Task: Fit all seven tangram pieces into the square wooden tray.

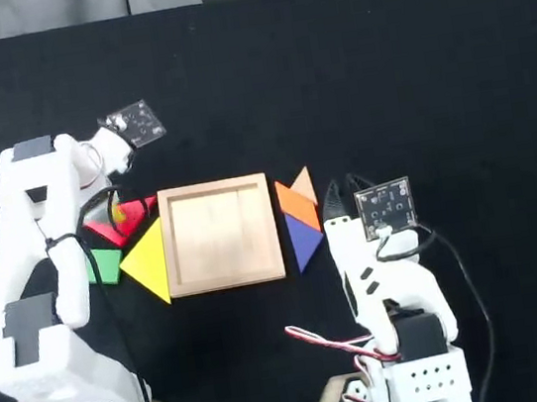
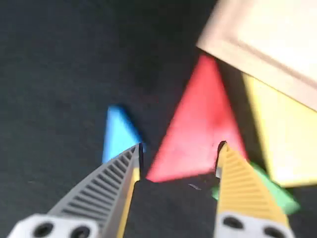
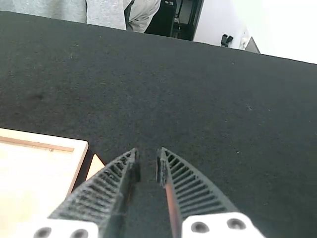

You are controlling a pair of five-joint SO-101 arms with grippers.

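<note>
The square wooden tray (image 1: 218,234) lies mid-table with nothing in it. Left of it lie a red triangle (image 1: 109,226), a yellow triangle (image 1: 149,261) and a green piece (image 1: 106,266). My left gripper (image 2: 179,151) is open and hangs just above the red triangle (image 2: 198,129), its fingertips either side of the triangle's wide end. A blue piece (image 2: 118,134) lies beside one finger. Right of the tray lie orange pieces (image 1: 297,200) and a dark blue piece (image 1: 304,241). My right gripper (image 3: 147,158) is part open and empty, close to those pieces and the tray's corner (image 3: 74,148).
In the left wrist view the yellow triangle (image 2: 277,134) and green piece (image 2: 280,196) lie close to the red one, next to the tray's edge (image 2: 267,44). A pale orange tip (image 3: 94,166) lies by the right fingers. Black cloth stretches bare behind the tray.
</note>
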